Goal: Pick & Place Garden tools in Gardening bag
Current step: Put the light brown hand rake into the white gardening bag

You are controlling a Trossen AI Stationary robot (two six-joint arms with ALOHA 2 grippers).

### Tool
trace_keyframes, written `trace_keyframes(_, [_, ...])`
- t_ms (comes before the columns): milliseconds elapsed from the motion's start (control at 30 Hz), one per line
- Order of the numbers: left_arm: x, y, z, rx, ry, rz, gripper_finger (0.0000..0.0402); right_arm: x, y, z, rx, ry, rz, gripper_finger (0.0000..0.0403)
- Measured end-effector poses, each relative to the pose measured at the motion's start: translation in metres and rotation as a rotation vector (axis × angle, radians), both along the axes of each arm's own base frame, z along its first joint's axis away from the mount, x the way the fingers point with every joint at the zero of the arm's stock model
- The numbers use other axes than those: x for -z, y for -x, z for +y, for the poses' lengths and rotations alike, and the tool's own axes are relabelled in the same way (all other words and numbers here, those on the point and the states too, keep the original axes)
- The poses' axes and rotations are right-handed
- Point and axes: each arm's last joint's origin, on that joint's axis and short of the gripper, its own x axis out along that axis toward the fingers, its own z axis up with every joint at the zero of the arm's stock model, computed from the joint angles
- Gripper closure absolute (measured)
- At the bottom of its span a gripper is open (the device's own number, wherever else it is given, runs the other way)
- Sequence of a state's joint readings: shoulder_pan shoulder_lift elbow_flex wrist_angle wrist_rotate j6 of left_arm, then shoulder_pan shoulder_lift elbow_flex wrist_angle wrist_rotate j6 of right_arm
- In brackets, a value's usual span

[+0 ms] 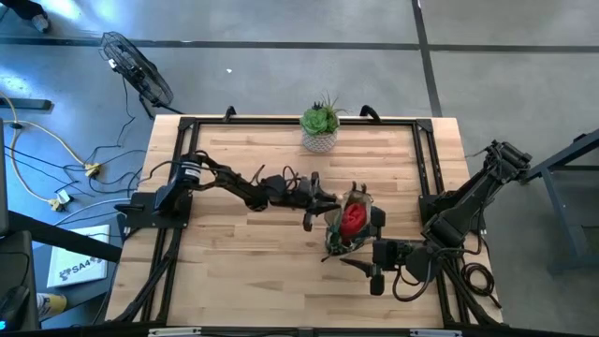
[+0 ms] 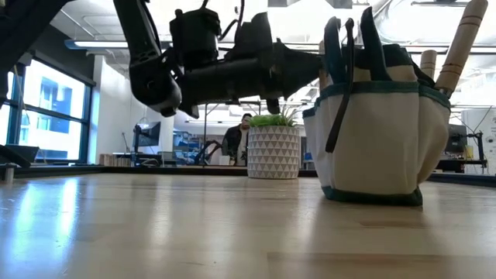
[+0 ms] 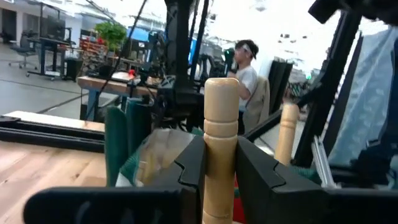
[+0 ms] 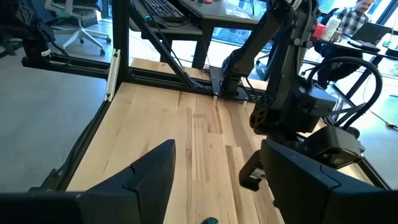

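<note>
The gardening bag (image 2: 380, 147), tan with dark green trim, stands on the table right of centre (image 1: 329, 239). Sticking up out of it are wooden handles (image 2: 463, 39), dark shears (image 2: 341, 70) and a red item (image 1: 353, 218). My left gripper (image 1: 323, 206) reaches in from the table's left to the bag's left side and is shut on a trowel's wooden handle (image 3: 221, 112). A second wooden handle (image 3: 286, 134) and green handles (image 3: 118, 146) stand close by. My right gripper (image 1: 374, 271) hangs open above the table, near and right of the bag, with nothing between its fingers (image 4: 143, 180). My left gripper pinches the trowel's wooden handle (image 3: 221, 149) between its two fingers, a little below the handle's rounded free end. The fingers come about level from the table's left and lie across the handle. The handle stands upright; the bag hides its lower part and the blade.
A green succulent in a white pot (image 1: 320, 131) stands at the table's far edge, behind the bag. A black frame (image 1: 426, 159) runs around the tabletop. Bare wood lies left and near of the bag (image 2: 194, 225). People sit in the room beyond the table.
</note>
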State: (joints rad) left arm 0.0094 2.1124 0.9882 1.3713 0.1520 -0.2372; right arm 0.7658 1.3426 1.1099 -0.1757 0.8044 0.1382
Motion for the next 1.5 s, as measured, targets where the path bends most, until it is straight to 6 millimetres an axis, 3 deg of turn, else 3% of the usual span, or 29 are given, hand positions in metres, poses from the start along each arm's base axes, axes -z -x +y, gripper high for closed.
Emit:
trace_keyframes(400, [0.008, -0.001, -0.016, 0.033, -0.153, 0.062, 0.0349, 0.0, 0.0, 0.001, -0.017, -0.024, 0.006, 0.0174])
trace_keyframes(867, [0.007, -0.001, -0.015, 0.009, -0.204, 0.039, 0.0349, 0.0, 0.0, 0.001, -0.016, -0.024, 0.006, 0.0174])
trace_keyframes(1233, [-0.003, 0.002, -0.003, -0.006, -0.1, -0.054, 0.0349, 0.0, 0.0, 0.001, -0.018, -0.013, 0.007, 0.0174])
trace_keyframes(1500, [-0.002, 0.002, -0.008, 0.013, -0.078, -0.049, 0.0349, 0.0, 0.0, 0.001, -0.016, -0.022, 0.006, 0.0174])
